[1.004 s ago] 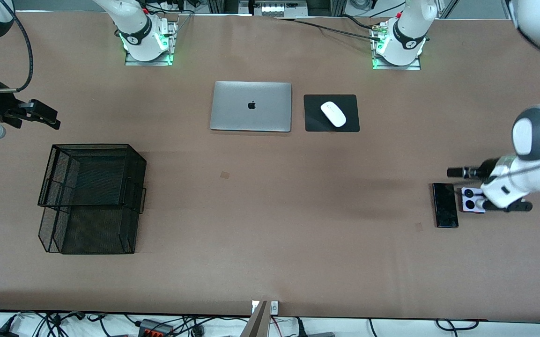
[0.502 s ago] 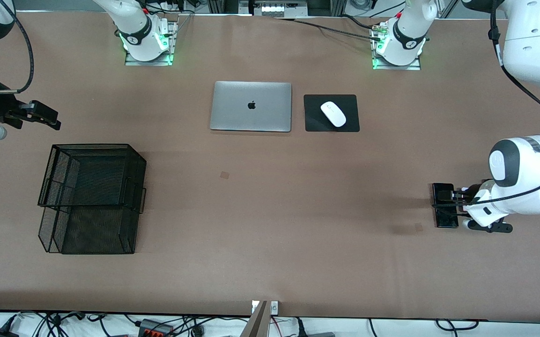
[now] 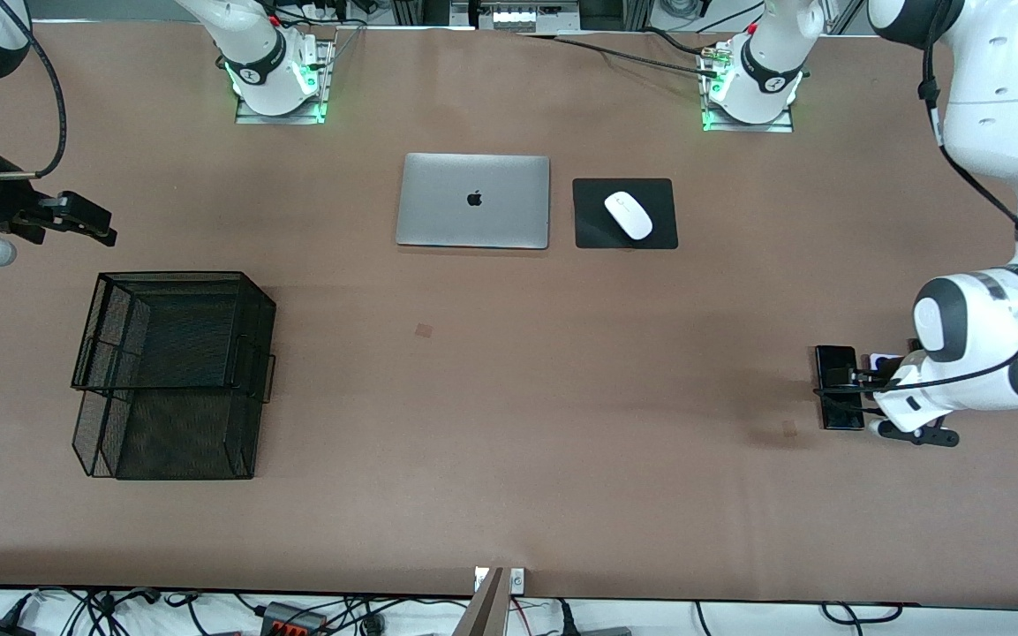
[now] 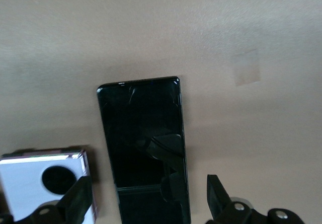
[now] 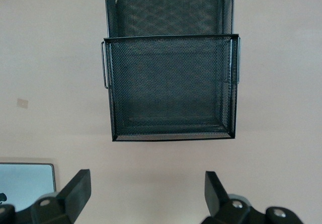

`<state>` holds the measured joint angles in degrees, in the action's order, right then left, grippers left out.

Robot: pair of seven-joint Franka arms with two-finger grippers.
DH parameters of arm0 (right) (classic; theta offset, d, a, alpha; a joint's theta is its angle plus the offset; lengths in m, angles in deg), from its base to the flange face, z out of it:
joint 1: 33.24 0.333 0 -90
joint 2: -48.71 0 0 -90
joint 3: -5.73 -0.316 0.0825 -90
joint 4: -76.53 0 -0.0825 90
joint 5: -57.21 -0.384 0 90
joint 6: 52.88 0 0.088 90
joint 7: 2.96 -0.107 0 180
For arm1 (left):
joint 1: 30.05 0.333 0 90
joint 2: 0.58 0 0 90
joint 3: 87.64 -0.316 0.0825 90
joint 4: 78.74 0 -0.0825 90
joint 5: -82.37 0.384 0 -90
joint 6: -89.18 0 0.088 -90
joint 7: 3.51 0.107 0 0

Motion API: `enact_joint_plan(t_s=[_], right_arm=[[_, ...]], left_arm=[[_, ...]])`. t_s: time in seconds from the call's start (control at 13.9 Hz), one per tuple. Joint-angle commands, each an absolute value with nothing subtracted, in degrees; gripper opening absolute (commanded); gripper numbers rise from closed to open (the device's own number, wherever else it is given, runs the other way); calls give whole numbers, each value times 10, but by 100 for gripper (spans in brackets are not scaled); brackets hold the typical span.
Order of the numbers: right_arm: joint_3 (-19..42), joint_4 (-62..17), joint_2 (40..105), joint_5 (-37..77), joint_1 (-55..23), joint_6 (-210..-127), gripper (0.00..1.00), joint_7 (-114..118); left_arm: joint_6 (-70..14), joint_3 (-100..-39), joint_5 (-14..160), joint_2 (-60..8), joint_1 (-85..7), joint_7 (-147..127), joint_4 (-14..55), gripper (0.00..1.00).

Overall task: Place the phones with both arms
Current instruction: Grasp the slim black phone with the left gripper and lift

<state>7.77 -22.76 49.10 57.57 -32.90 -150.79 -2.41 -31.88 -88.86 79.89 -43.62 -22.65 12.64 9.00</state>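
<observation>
Left arm [image 3: 976, 371] covers most of lavender phone [image 3: 883, 360]; third, black squarish phone not visible anywhere.

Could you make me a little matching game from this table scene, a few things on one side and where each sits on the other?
Things:
1. long black phone
2. white mouse
3. right end effector
4. lavender phone

Places:
A. on the black pad beside the silver laptop
B. between the open fingers of the left end effector
C. open, up near the black mesh basket, waiting
D. on the table beside the long black phone

Pairs: 1-B, 2-A, 3-C, 4-D
</observation>
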Motion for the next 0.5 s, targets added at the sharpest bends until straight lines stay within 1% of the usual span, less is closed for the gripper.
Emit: enact_joint_plan(t_s=[0.0,0.43], right_arm=[[77,-236,485,579,-331,-1513,100,-19],[77,-236,484,579,-331,-1512,100,-19]], left_arm=[[-338,-882,800,-460,-219,141,79,100],[-344,-877,799,-471,-210,149,79,100]])
